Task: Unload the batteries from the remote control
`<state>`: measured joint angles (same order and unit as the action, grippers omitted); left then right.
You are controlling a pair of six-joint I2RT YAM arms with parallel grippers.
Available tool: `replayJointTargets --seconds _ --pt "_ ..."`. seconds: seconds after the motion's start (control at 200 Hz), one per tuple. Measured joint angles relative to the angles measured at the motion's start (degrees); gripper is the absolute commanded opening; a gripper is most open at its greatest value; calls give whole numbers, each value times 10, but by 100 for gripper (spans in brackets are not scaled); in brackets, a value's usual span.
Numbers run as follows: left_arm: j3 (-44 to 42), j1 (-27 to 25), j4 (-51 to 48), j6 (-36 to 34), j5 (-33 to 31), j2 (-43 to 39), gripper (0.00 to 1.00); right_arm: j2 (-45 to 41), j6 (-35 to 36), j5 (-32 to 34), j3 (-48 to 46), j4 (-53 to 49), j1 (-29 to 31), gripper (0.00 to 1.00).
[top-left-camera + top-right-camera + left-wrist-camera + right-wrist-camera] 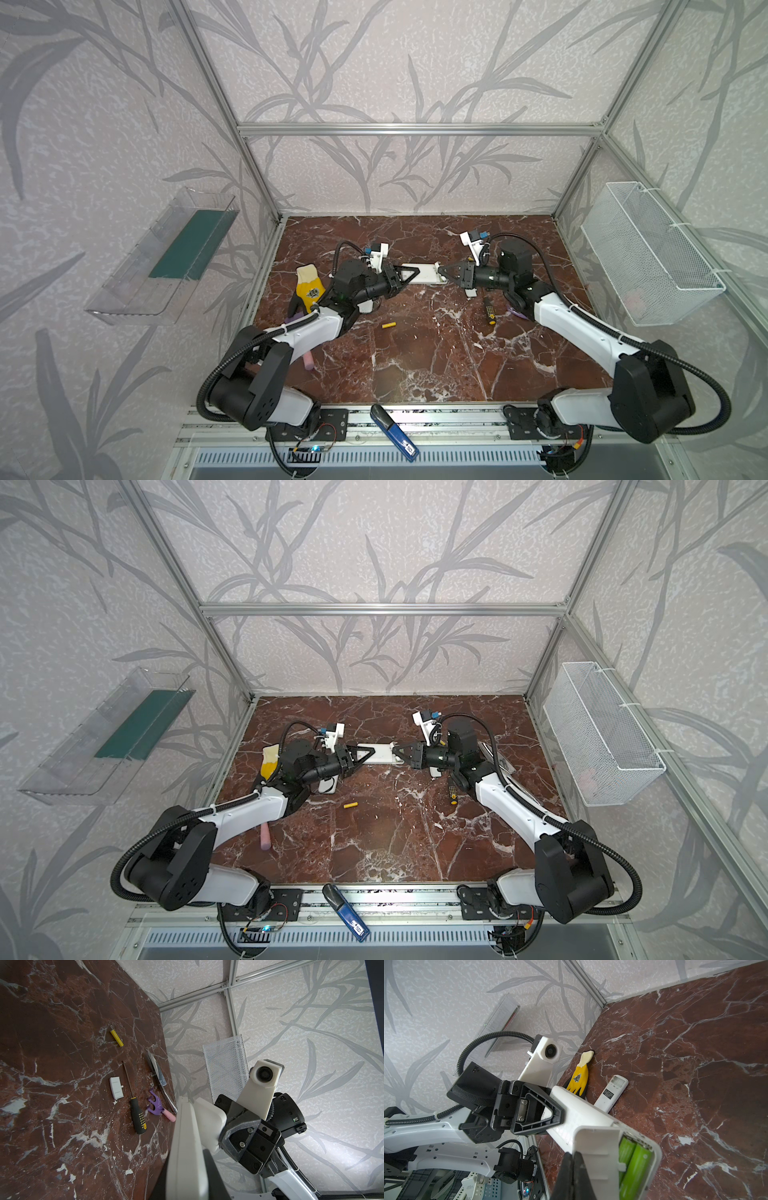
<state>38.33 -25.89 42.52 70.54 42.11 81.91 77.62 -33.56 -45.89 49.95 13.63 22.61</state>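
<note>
A white remote control (pixel 428 275) (pixel 382 756) is held off the table at centre back, between both arms. My left gripper (pixel 415 274) (pixel 187 1178) is shut on one end of it. At the other end the battery cover (pixel 598 1147) stands part-way off. Two light green batteries (pixel 631 1165) lie in the open compartment. My right gripper (pixel 440 269) (pixel 574 1167) is shut, its fingers pressed together against the edge of that cover. One yellow battery (pixel 389 325) (pixel 116 1038) lies loose on the marble table.
A second white remote (pixel 611 1093) with an empty compartment lies by a yellow glove (pixel 309 286). A loose white cover (pixel 116 1087), a black-and-yellow screwdriver (pixel 489 311), a purple tool (pixel 154 1104) and a metal blade (pixel 158 1072) lie on the right. A wire basket (pixel 652 253) hangs there.
</note>
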Motion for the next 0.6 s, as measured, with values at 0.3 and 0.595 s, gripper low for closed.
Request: replayJointTargets --seconds 0.3,0.595 --pt "3 -3 -51 -40 -1 -9 0 -1 23 20 1 -39 0 0" --pt "3 -3 -100 -78 -5 -9 0 -12 63 69 2 -88 0 0"
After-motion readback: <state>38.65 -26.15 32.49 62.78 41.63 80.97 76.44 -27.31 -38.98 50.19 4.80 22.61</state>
